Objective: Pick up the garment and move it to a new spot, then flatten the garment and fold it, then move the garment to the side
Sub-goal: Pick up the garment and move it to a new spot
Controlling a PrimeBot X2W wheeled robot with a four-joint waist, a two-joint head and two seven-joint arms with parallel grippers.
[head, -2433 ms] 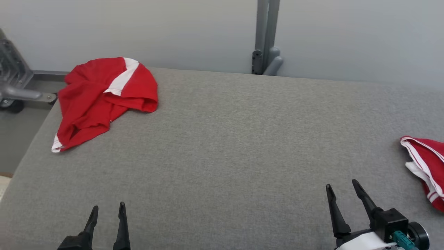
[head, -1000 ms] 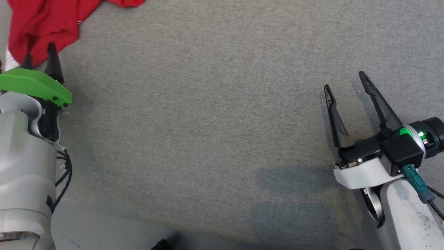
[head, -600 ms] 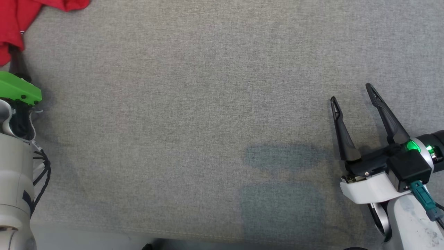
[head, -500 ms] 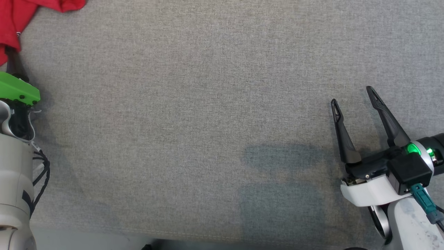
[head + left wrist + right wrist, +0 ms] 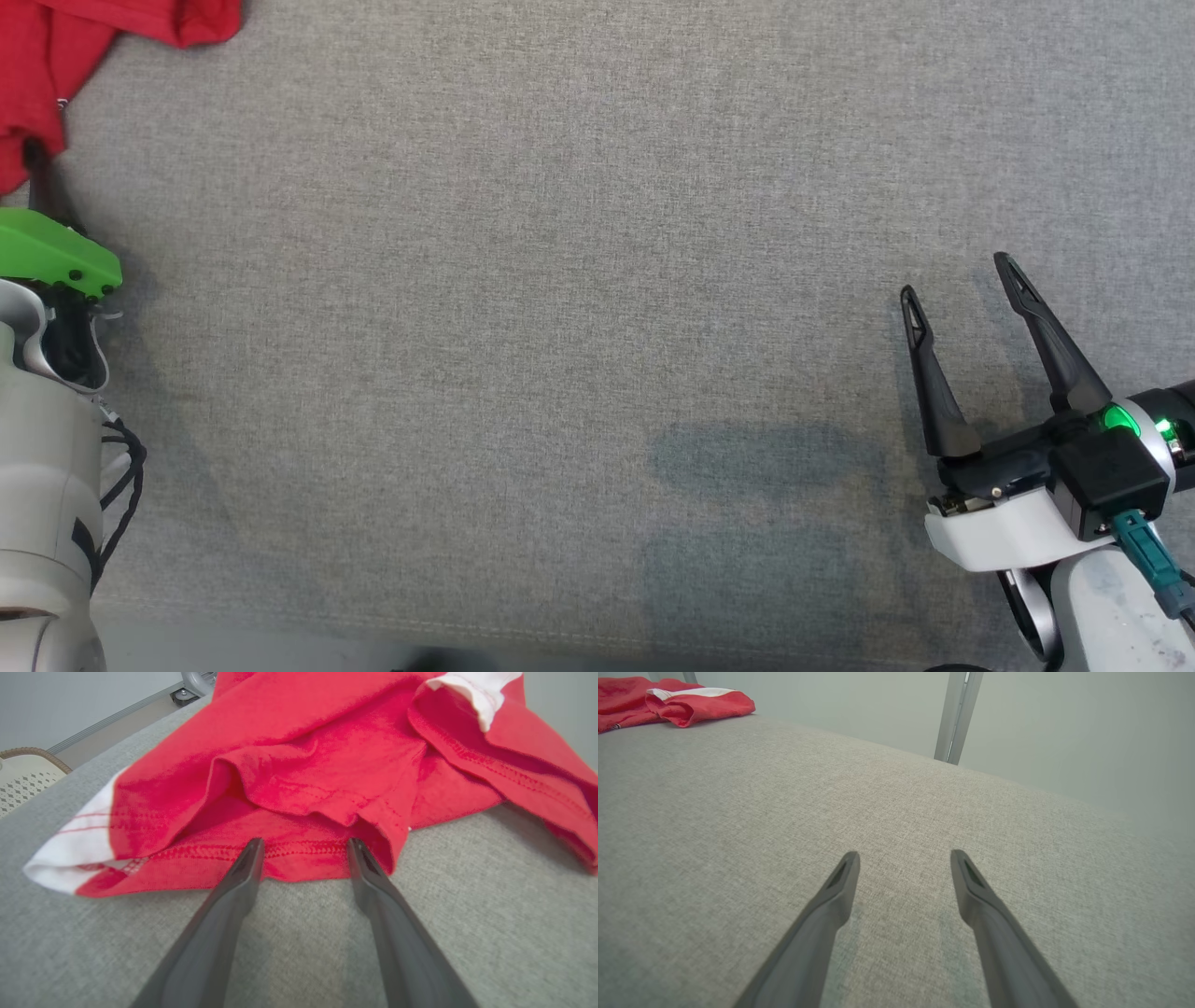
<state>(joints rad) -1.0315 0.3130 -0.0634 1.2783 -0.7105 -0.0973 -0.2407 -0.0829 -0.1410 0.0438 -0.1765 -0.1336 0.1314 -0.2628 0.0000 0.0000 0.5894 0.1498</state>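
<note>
Left gripper [image 5: 304, 843], fingers spread, has its tips at the near hem of the crumpled red garment [image 5: 317, 756], which lies straight ahead at the far left of the grey surface [image 5: 560, 280], well apart from the right gripper [image 5: 956, 277], likewise parted

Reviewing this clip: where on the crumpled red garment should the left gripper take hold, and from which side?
Probably the stitched hem of the red garment, the edge nearest the open left gripper. Come in low along the gray surface from that near side: the hem spans both fingertips, and folds bunch up just behind it.
</note>
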